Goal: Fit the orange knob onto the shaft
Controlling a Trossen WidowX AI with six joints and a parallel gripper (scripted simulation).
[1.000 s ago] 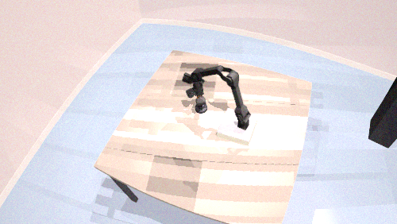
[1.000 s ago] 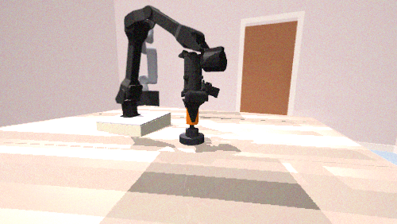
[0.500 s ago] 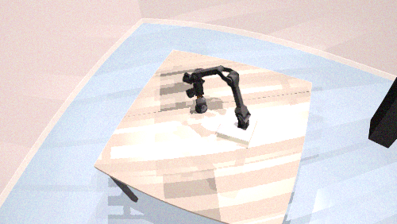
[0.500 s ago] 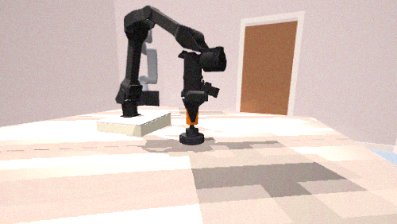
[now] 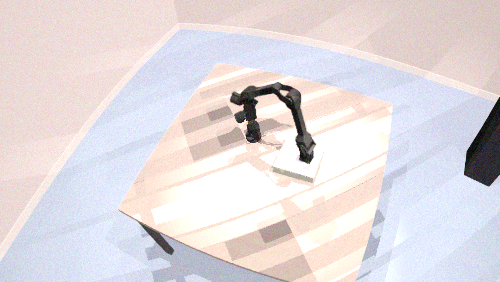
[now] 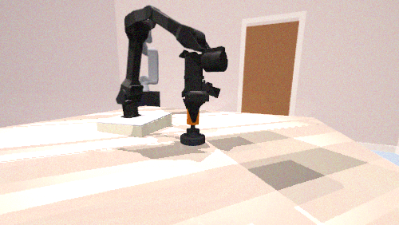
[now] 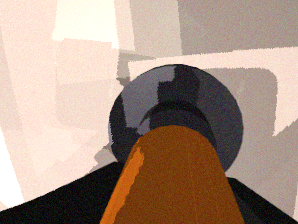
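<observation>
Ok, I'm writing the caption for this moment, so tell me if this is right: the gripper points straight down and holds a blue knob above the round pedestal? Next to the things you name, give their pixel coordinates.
The colour is wrong: the exterior view shows an orange knob (image 6: 189, 118) (image 7: 170, 175). The gripper (image 6: 193, 120) does point straight down, holding it above the round pedestal (image 6: 192, 140) (image 7: 226, 120).

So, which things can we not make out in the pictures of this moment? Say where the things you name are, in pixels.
- Hole of the orange knob (image 6: 189, 118) (image 7: 172, 175): its underside faces away in the wrist view, and is too small in the exterior view.
- Flat side of the dark shaft: the knob covers the shaft's top in the wrist view.
- Tips of the tool (image 6: 194, 120): cut off by the lower edge in the wrist view.
- Knob in the top view: too small and blurred to judge its seating.
</observation>
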